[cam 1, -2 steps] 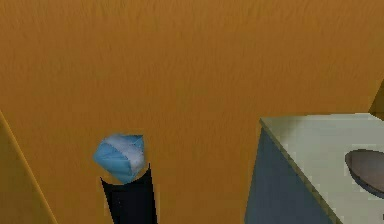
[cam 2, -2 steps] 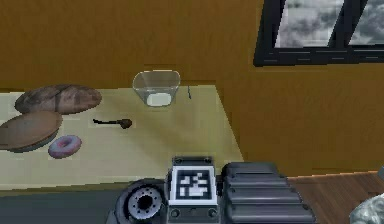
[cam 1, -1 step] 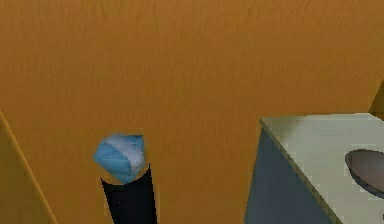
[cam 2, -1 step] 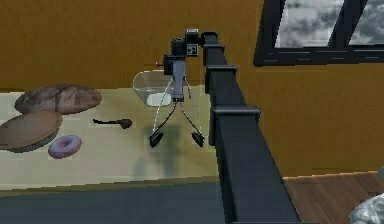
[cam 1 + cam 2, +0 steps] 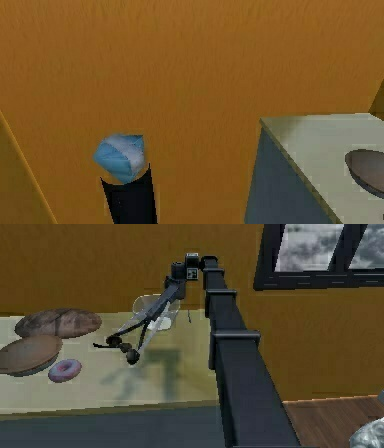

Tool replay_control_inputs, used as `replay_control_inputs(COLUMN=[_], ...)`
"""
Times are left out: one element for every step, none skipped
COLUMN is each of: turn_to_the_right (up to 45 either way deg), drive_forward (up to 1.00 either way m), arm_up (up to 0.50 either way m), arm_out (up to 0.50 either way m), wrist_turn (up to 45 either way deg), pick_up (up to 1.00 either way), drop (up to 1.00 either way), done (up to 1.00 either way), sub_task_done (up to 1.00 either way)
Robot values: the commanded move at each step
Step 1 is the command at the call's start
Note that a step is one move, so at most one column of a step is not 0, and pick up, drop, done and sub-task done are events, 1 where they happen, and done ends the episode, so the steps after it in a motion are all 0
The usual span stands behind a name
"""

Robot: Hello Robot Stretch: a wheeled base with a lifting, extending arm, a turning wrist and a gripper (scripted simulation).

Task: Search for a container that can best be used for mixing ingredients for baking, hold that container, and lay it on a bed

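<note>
The gripper (image 5: pixel 125 350) reaches out over the pale surface (image 5: pixel 190 374) at the end of the dark arm (image 5: pixel 235 354), its thin fingers slanting down toward the arm side view's left. Whether it holds anything cannot be told, because a pale, see-through bowl (image 5: pixel 160 310) sits on the surface right at or behind the fingers. I cannot say whether they touch it.

Left of the bowl lie two brown rounded loaves (image 5: pixel 57 322), and a pink ring-shaped piece (image 5: pixel 65 371) lies nearer the surface's front edge. A window (image 5: pixel 320 249) is set in the orange wall (image 5: pixel 90 264).

This looks like the grasp step: the search seems done and the bowl is not yet clear of the surface. The next move probably calls for a secure hold on the bowl's rim and a straight lift. The loaves should stay undisturbed before the arm draws back, and a bed is yet to be found.
</note>
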Motion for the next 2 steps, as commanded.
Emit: replay_control_inputs(turn_to_the_right=[0.0,0.0], drive_forward=[0.00,0.00], arm_up=[0.00,0.00], arm_out=[0.00,0.00], wrist_turn=[45.0,45.0], pick_up=[0.00,0.00], drop=[0.00,0.00], done=[0.00,0.00], sub_task_done=[0.00,0.00])
